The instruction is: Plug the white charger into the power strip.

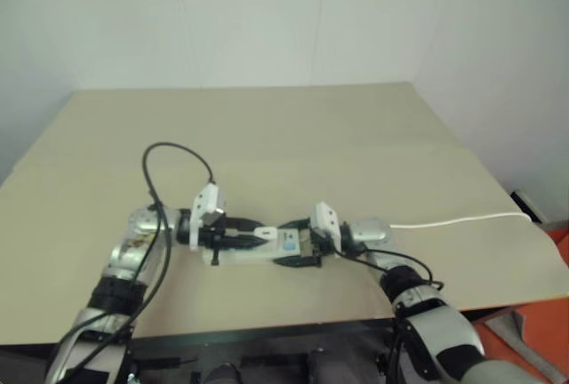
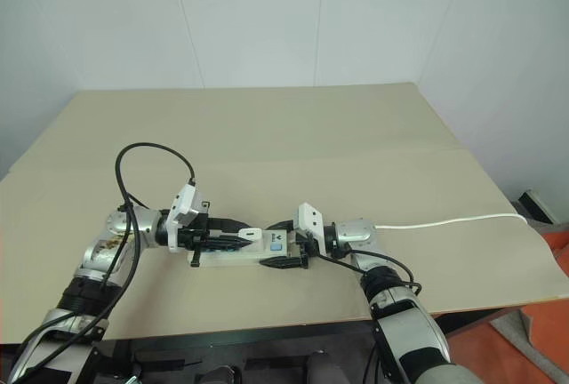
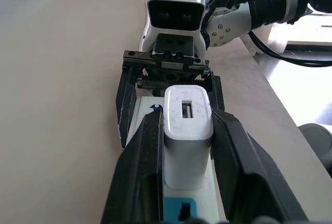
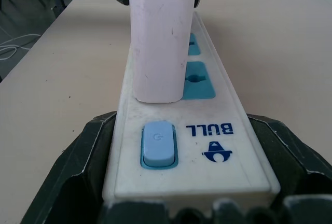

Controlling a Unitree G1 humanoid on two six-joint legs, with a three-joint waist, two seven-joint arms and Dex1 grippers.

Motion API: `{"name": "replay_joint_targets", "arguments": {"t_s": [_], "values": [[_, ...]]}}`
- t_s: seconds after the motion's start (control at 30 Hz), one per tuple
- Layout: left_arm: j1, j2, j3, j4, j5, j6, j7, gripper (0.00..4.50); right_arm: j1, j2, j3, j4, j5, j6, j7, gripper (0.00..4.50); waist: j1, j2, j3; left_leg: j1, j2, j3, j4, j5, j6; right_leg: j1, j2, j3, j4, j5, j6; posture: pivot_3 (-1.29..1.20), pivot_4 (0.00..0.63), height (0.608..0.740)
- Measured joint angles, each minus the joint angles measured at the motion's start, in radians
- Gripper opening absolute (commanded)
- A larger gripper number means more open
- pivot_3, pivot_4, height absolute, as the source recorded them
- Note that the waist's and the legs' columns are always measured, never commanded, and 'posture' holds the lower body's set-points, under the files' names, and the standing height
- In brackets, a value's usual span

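The power strip [image 4: 207, 151], a long white bar with blue socket faces and a blue switch [image 4: 157, 143], lies on the table in front of me. My right gripper [image 1: 286, 242] is shut on its switch end, one black finger pressed to each long side. The white charger [image 4: 161, 42] stands upright on the strip over the socket nearest the switch, its base against the strip's face. My left gripper [image 2: 249, 237] reaches in from the other side and is shut on the charger, with a finger [image 3: 150, 151] on each flank. Whether the prongs are fully seated is hidden.
The strip's thin white cord [image 1: 462, 220] runs across the beige table [image 1: 311, 126] to its right edge. A black cable [image 1: 169, 157] loops up from my left arm. The two grippers face each other closely over the strip. Walls stand behind the table.
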Motion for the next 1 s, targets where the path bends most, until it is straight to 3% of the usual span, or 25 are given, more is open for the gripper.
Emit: {"name": "replay_joint_targets", "arguments": {"t_s": [0.67, 1.0], "values": [[-0.017, -0.012, -0.017, 0.053, 0.000, -0.042, -0.012, 0.97, 0.005, -0.007, 0.001, 0.000, 0.000, 0.002, -0.003, 3.41, 0.008, 0.002, -0.004, 0.001, 0.000, 0.000, 0.000, 0.000, 0.000, 0.001, 0.000, 0.000, 0.000, 0.000, 0.000, 0.00, 0.150, 0.740], [-0.008, -0.017, -0.037, 0.096, 0.044, -0.014, 0.023, 4.32, 0.007, -0.007, 0.001, -0.006, 0.002, 0.002, -0.003, 3.41, 0.009, 0.003, -0.005, -0.001, 0.000, 0.000, -0.001, 0.000, 0.000, -0.001, 0.000, 0.000, -0.001, -0.001, -0.001, 0.00, 0.150, 0.740]]}}
